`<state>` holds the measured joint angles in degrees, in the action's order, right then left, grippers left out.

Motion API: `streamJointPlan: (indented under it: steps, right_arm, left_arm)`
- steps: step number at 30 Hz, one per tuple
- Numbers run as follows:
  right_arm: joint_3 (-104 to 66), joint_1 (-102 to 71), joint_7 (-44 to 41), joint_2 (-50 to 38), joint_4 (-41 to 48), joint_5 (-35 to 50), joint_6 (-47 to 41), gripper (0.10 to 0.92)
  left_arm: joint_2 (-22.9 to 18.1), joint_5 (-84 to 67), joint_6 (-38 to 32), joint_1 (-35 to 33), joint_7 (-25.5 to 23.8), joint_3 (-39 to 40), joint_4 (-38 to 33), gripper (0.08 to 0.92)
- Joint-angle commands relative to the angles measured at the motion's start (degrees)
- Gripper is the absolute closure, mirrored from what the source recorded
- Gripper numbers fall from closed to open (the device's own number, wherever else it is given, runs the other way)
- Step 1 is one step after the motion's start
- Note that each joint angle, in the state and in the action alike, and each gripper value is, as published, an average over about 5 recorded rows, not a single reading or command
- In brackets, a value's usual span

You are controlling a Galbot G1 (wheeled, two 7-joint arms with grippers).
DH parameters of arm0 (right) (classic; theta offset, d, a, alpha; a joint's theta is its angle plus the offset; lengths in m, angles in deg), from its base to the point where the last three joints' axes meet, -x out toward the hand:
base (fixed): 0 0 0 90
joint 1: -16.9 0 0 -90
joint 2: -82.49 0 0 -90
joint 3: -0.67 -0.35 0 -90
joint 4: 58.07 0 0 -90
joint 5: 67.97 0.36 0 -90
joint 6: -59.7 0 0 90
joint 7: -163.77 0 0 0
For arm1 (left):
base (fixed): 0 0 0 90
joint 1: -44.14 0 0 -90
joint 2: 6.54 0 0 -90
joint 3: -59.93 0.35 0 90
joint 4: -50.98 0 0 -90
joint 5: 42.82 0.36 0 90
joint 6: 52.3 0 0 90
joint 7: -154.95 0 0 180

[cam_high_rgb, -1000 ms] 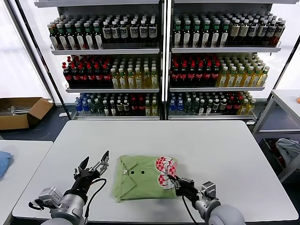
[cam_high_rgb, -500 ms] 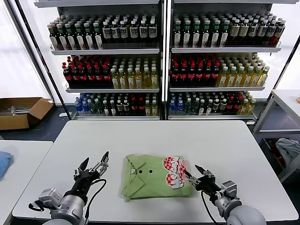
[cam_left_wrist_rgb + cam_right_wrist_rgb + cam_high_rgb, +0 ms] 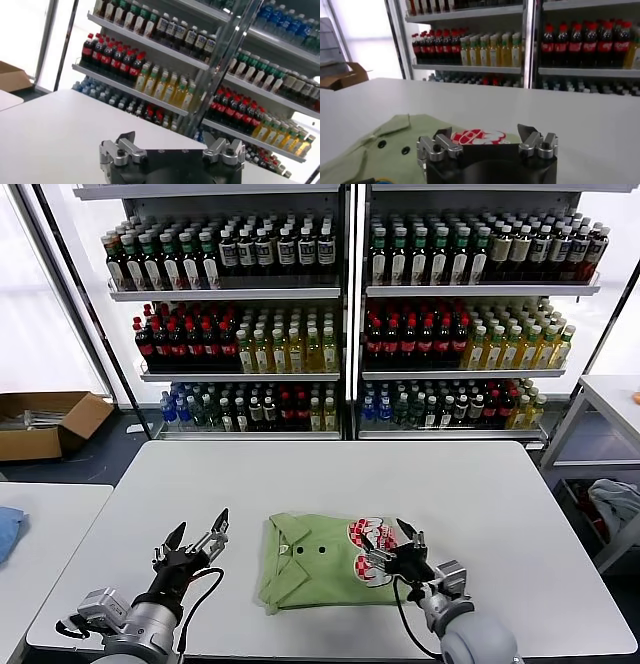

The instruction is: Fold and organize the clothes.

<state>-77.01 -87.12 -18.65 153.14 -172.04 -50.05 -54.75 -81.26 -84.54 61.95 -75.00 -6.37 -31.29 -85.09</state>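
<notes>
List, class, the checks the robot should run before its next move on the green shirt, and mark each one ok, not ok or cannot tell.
1. Shirt folded into a compact rectangle on the table: ok.
2. Right gripper open, holding nothing: ok.
3. Right gripper over the shirt's logo edge: ok.
4. Left gripper open, beside the shirt, not touching: ok.
5. Fold edges even underneath: cannot tell.

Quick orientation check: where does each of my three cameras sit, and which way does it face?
Head view: high on the head, looking down on the table, folded polo shirt, left gripper, right gripper.
Left wrist: looks across the table at shelves; open fingers show.
Right wrist: over the shirt, shared with the head view.
</notes>
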Motion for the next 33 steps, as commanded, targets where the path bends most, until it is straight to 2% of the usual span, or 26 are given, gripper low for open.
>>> streamJointPlan:
  steps: [1, 7, 16, 21, 25, 33]
  right_arm:
    - [5.83, 4.67, 3.77, 4.70, 10.39, -1.36, -3.54, 0.203]
    - [5.41, 3.77, 3.58, 3.68, 8.83, 0.49, -7.44, 0.203]
    - [6.44, 5.21, 4.90, 4.11, -1.66, -0.05, -3.85, 0.203]
    - [10.78, 6.24, 4.85, 6.17, 3.35, -3.55, -3.17, 0.203]
    - [11.84, 5.74, 8.08, 7.95, 7.65, -5.67, -5.67, 0.203]
    - [11.34, 3.15, 11.09, 6.55, 6.35, -6.18, -8.71, 0.203]
  left_arm:
    - [-0.08, 0.11, -0.10, 0.05, -0.10, 0.07, 0.58, 0.177]
    - [-0.10, 0.22, -0.15, 0.45, -0.19, 0.41, 1.09, 0.177]
    - [0.15, 0.17, -0.16, 0.64, -0.23, 0.43, 0.98, 0.177]
    - [-0.09, 0.21, -0.16, 0.64, -0.23, 0.54, 0.93, 0.177]
    - [-0.25, 0.24, -0.21, 0.15, -0.29, 0.23, 0.63, 0.177]
    - [-0.99, 0.59, -0.35, 0.17, -0.51, 0.47, 0.79, 0.177]
